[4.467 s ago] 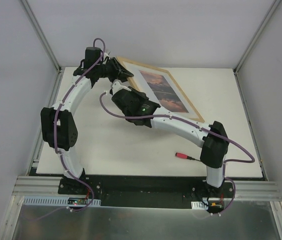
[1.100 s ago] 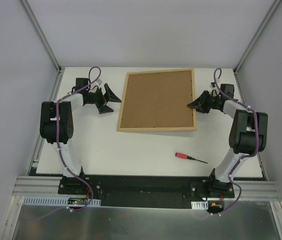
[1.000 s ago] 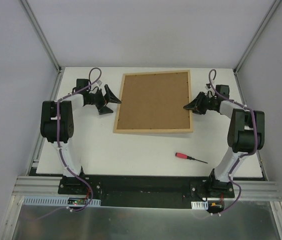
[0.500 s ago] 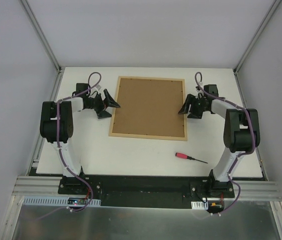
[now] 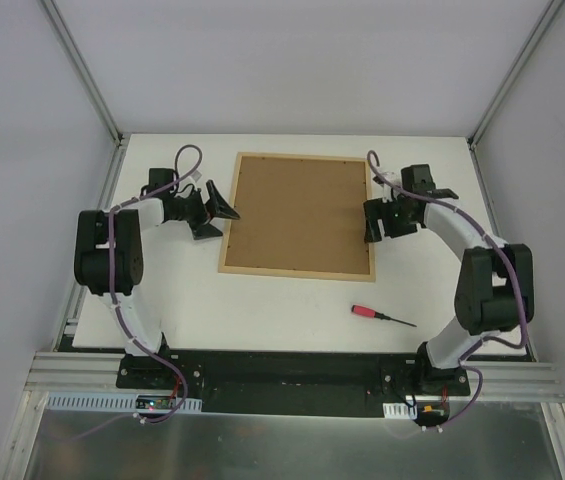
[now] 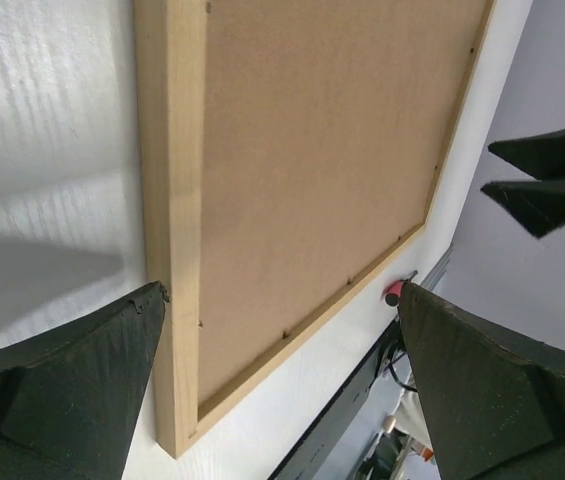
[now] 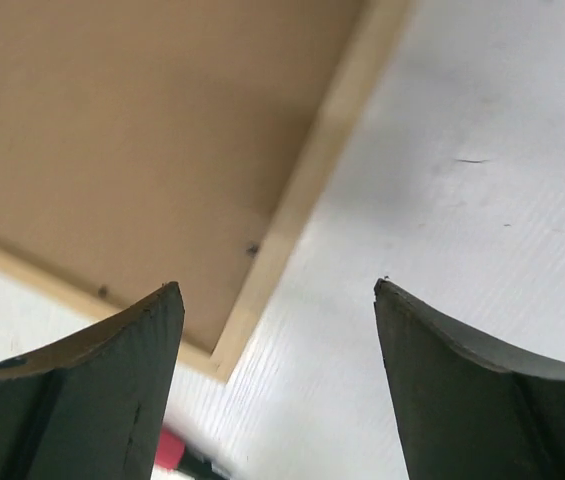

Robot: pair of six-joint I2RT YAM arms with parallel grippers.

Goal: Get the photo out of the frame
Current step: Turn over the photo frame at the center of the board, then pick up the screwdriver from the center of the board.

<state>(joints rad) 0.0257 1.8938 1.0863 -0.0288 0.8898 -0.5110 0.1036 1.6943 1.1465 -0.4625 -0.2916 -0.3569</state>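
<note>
Top view: the frame (image 5: 297, 215) lies flat on the table (image 5: 262, 300), brown fibreboard back up. The photo is not visible; it is presumably under that back, face down. The left gripper (image 5: 217, 215) is just beside the frame's left rim, jaws spread wide and holding nothing. The right gripper (image 5: 372, 222) is at the frame's right rim, jaws apart and also empty. A red-handled screwdriver (image 5: 382, 316) lies near the frame's near right corner, untouched.

Left wrist: the fingers (image 6: 62, 400) are wide apart and nothing is pinched. The frame's light wood rim and back (image 6: 312, 150) fill the view, with small dark pins dotting the inner edge of the back. The screwdriver's red handle (image 6: 394, 293) peeks out past the frame's far corner.

Right wrist: the fingers (image 7: 482, 400) are spread, with the frame's corner (image 7: 142, 130) and bare table between them, so there is no grip. Two dark pins show near the rim.

Handling, as a judgement: the frame looks stiff and light with thin rails, and may hold glass, so don't drop or twist it. Take hold of it by the outer rim. The back looks pinned in and likely needs prying at the pins first. The photo should be thin and easily creased; take it by its border edge.
</note>
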